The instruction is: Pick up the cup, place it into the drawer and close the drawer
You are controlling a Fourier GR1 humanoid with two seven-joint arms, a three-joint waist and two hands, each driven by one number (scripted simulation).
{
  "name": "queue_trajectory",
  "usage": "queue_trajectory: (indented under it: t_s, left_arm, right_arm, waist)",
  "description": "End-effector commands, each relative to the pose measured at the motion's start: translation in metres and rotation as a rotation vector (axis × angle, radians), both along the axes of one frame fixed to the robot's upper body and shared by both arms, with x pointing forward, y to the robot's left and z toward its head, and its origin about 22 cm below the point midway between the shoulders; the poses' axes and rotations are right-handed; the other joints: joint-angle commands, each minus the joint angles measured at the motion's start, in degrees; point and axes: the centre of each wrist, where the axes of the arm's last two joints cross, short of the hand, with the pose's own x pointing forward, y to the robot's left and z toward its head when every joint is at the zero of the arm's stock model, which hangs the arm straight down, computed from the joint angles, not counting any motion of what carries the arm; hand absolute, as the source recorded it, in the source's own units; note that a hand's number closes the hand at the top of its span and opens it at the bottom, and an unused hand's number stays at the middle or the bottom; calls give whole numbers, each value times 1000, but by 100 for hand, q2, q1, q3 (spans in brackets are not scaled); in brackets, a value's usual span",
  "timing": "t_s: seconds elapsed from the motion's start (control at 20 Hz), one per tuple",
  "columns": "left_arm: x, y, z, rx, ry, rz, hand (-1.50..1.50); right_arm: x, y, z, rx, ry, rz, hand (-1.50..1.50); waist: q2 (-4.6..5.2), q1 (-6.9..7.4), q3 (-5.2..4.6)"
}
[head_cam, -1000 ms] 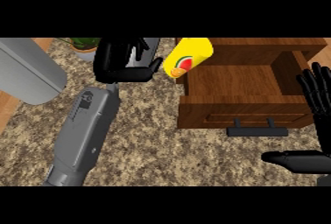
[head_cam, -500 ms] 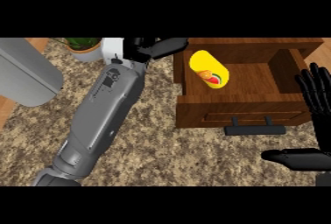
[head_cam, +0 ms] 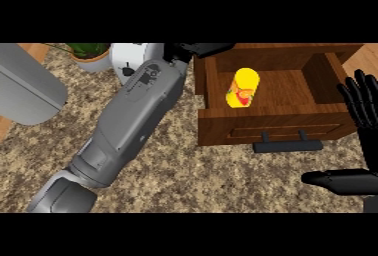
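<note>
The yellow cup (head_cam: 245, 88) with a red mark stands upright inside the open wooden drawer (head_cam: 273, 129), left of the middle. Nothing holds it. My left hand (head_cam: 201, 49) shows at the top of the head view, beside the drawer's back left corner, its fingers stretched out and apart from the cup. The grey left forearm (head_cam: 136, 112) runs up to it from the lower left. My right hand (head_cam: 362, 102) rests open at the right edge, fingers up, next to the drawer's right side. The drawer's black handle (head_cam: 288, 146) points toward me.
A potted plant (head_cam: 88, 52) and a white object (head_cam: 136, 59) stand at the back left. A large grey rounded object (head_cam: 26, 90) fills the left edge. Speckled counter top (head_cam: 221, 180) spreads in front of the drawer.
The cup went from my left hand at the drawer's left edge to standing inside the drawer. The left hand let go and drew back toward the drawer's far left corner.
</note>
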Motion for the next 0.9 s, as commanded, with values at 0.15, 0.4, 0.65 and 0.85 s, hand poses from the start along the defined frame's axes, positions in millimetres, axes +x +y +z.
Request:
queue_trajectory:
  t_s: [0.15,0.4,0.65,0.85]
  left_arm:
    - [-1,-11,-15,45,42,-14,150]
    - [-5,-14,-39,151,80,42,150]
    - [-3,-17,-40,256,92,38,-150]
    - [-8,-19,-51,331,135,39,-150]
  right_arm:
    - [15,-12,7,4,-2,1,-150]
    - [8,3,2,14,-15,10,-150]
    - [0,-3,10,-4,-16,35,-150]
    - [16,8,8,-6,-10,45,-150]
  waist:
    - [10,6,1]
    - [34,-119,3]
    - [65,-256,4]
    - [86,-269,5]
